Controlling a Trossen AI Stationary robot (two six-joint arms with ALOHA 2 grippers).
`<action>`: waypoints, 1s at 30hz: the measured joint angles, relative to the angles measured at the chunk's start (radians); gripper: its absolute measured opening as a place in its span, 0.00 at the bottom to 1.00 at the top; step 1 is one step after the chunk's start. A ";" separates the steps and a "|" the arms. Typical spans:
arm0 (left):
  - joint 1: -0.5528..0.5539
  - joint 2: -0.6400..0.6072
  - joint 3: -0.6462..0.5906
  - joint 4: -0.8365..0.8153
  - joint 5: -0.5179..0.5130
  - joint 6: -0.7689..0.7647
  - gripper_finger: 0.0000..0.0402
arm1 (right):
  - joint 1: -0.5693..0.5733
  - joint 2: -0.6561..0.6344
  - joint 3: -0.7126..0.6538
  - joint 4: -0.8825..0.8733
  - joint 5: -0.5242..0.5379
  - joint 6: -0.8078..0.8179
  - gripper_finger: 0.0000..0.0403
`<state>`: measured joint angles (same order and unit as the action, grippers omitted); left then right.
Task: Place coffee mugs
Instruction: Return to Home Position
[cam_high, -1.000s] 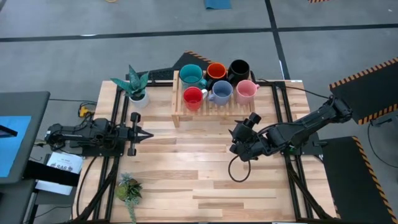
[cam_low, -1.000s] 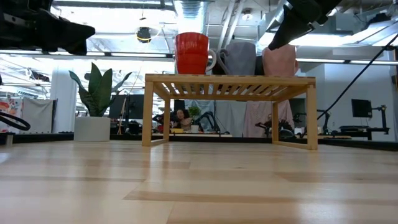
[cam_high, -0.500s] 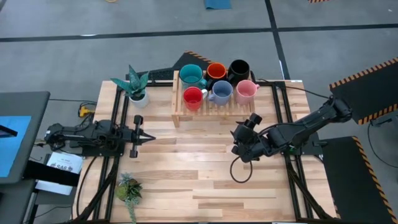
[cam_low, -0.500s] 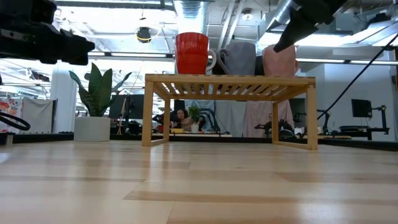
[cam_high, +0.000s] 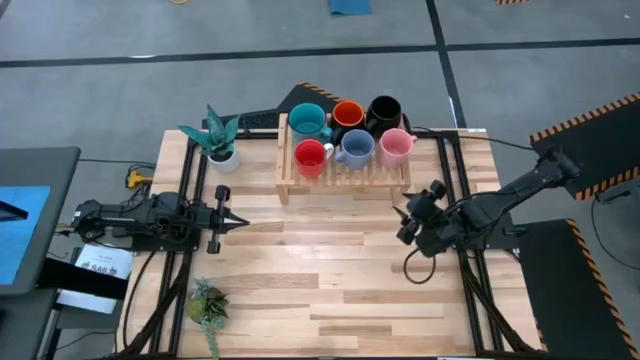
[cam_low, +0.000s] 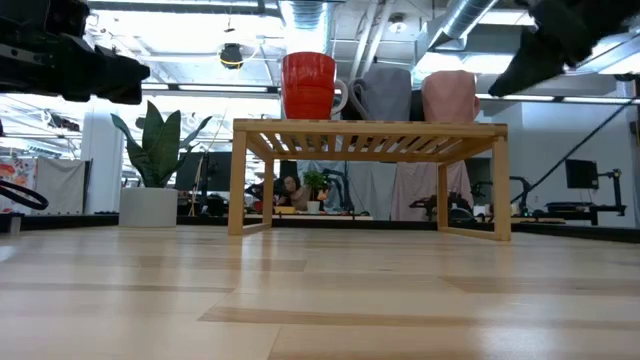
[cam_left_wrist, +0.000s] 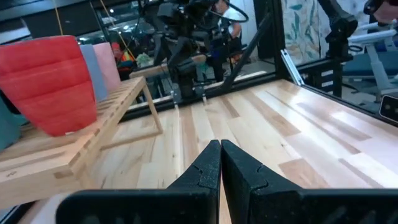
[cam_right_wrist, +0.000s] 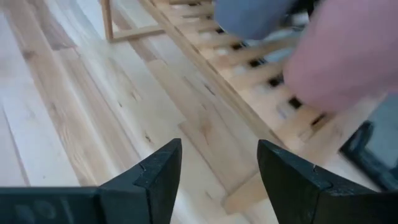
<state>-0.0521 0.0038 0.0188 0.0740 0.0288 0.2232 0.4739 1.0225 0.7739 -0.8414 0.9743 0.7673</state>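
Six glossy mugs stand on a slatted wooden rack (cam_high: 343, 178) at the table's far side: teal (cam_high: 306, 121), orange (cam_high: 347, 115) and black (cam_high: 384, 111) in the far row, red (cam_high: 311, 155), pale blue (cam_high: 355, 148) and pink (cam_high: 396, 145) in the near row. My right gripper (cam_high: 408, 222) hovers open and empty near the rack's right end, above the table; the pink mug (cam_right_wrist: 348, 50) and pale blue mug (cam_right_wrist: 252, 15) show in its wrist view. My left gripper (cam_high: 232, 218) rests shut at the table's left side, pointing right; the red mug (cam_left_wrist: 50, 81) shows in its wrist view.
A tall spiky potted plant (cam_high: 218, 140) stands left of the rack. A small succulent (cam_high: 207, 303) sits at the table's near left. A black cable loop (cam_high: 418, 268) hangs under the right arm. The near half of the tabletop (cam_high: 330, 300) is bare wood.
My right gripper has drawn back from in front of the rack toward the table's right edge, still open and empty. The mugs have stayed where they were. My left arm has sunk slightly.
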 joint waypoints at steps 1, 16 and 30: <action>0.000 0.001 0.003 -0.003 -0.001 0.000 0.00 | -0.006 -0.040 -0.043 0.060 -0.001 -0.024 0.56; 0.000 0.000 0.010 -0.018 -0.010 -0.002 0.00 | -0.254 -0.465 -0.414 0.794 -0.630 -0.739 0.04; 0.000 0.000 0.011 -0.020 -0.014 -0.031 0.00 | -0.259 -0.823 -0.608 0.714 -0.636 -0.659 0.05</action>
<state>-0.0521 0.0040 0.0299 0.0540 0.0149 0.1924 0.2153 0.1999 0.1656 -0.1275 0.3380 0.1088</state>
